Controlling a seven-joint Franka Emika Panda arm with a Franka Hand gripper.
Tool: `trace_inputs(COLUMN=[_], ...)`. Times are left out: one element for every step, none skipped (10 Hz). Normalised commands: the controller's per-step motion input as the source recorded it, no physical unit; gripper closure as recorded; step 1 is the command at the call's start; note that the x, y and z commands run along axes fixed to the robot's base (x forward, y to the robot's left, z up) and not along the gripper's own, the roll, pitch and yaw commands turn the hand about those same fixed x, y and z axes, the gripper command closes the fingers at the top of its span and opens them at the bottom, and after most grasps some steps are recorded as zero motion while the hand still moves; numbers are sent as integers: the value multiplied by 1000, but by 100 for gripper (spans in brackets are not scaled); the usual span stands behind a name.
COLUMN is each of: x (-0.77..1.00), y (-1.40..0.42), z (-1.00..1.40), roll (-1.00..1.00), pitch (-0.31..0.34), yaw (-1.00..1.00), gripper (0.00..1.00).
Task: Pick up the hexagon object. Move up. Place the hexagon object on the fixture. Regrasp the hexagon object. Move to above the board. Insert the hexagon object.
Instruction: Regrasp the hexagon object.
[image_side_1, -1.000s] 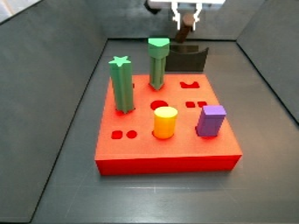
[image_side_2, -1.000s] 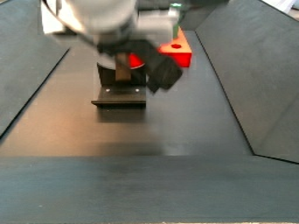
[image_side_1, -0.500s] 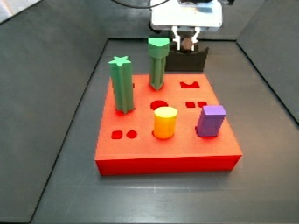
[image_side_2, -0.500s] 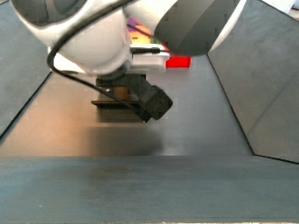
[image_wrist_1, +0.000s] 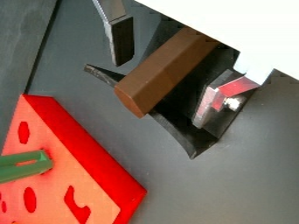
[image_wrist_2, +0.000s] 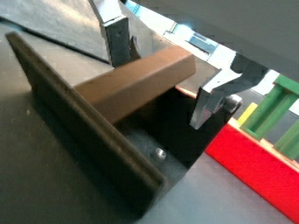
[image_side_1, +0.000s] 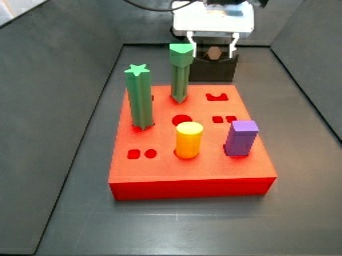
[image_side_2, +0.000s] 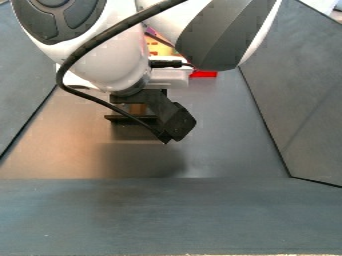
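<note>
The hexagon object (image_wrist_1: 149, 80), a brown bar, lies on the dark fixture (image_wrist_1: 187, 131), its end sticking out past the bracket. It shows the same way in a wrist view (image_wrist_2: 122, 86) on the fixture (image_wrist_2: 82, 131). My gripper (image_wrist_1: 170, 66) straddles the bar with its jaws open; both fingers (image_wrist_1: 121, 39) stand clear of the bar's sides. In a side view the gripper (image_side_1: 214, 44) hangs low over the fixture (image_side_1: 214, 70) behind the red board (image_side_1: 187, 165). In a side view my arm hides most of the fixture (image_side_2: 131, 120).
On the board stand a tall green star peg (image_side_1: 138, 95), a tall green peg (image_side_1: 181, 70), a yellow cylinder (image_side_1: 189, 138) and a purple block (image_side_1: 241, 137). Open holes show in the board. Dark sloping walls enclose the floor.
The gripper came down with the brown bar onto the fixture, then its fingers spread apart and let go of the bar.
</note>
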Motion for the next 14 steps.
trace_inputs(x=[-6,-23,-31,-33,-37,-37,-31,-27,-120,-112,-120,-124,-90,-55], y=[2,7,1,1,6,4,5,2,-879,-866,-713,-566,-351,-181], z=[1000,1000,1000,1000,918,737,494,314,999,883,710,522,242,60], roll=[-11,6,35,44,44,44,48,44,1000,1000,1000,1000,1000,1000], pitch=[62,70,74,76,71,64,59,57,47,46,32,24,19,17], yaw=[8,6,-5,-16,-25,-32,-39,-38,24,24,24,23,23,23], gripper=[0,0,0,0,0,0,0,0,0,0,0,0,0,0])
